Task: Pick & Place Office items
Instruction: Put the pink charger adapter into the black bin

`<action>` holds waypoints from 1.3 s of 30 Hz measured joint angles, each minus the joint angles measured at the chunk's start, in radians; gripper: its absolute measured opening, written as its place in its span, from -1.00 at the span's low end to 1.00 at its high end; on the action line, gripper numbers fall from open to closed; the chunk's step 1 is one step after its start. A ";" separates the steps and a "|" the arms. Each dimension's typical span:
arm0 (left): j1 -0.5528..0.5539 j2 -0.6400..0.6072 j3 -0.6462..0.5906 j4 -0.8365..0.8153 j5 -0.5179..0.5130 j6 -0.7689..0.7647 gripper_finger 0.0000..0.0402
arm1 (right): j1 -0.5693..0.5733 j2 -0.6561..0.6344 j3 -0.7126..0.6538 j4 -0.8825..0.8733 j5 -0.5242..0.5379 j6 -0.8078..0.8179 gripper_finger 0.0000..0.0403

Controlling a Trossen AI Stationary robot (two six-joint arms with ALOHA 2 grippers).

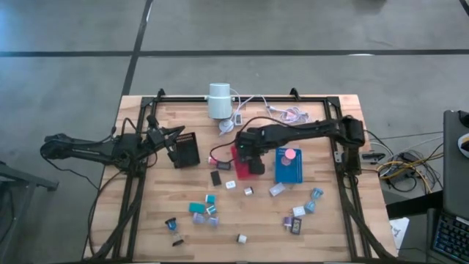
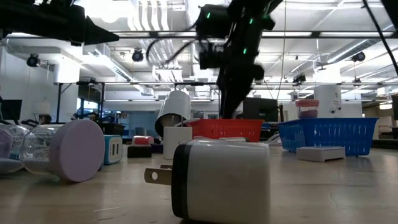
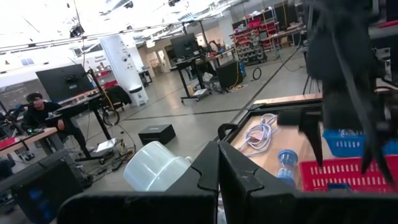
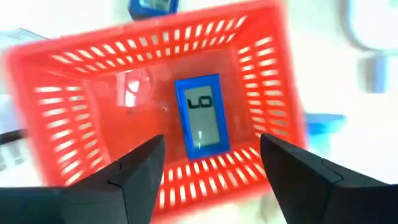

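right gripper (image 4: 211,165) above the red tray (image 4: 261,74) near the middle of the surface (image 1: 344,227), fingers (image 4: 134,168) spread apart and empty, with a small blue item with a display (image 4: 200,115) lying flat on the tray floor directly between them. left gripper (image 1: 174,136) parked near the left edge of the surface beside the black tray (image 1: 187,150), fingers (image 3: 205,171) pressed together on nothing. remaining office items (image 1: 207,209) scattered across the front half of the surface, a pink disc (image 1: 290,155) in the blue tray (image 1: 287,172).
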 joint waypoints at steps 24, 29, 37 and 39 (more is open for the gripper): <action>0.000 0.000 0.000 0.000 0.000 -0.008 -0.96 | -0.005 -1.052 -0.925 1.165 -0.138 -0.039 -0.86; 0.000 0.000 0.000 0.021 0.000 0.030 -0.96 | -0.024 -1.082 -1.108 1.339 -0.134 -0.020 -0.94; 0.000 0.002 0.000 0.025 0.000 0.050 -0.96 | -0.024 -1.137 -1.299 1.601 -0.159 0.008 -0.96; 0.000 0.004 0.000 0.024 0.000 0.050 -0.96 | -0.024 -1.162 -1.314 1.604 -0.161 0.020 -0.96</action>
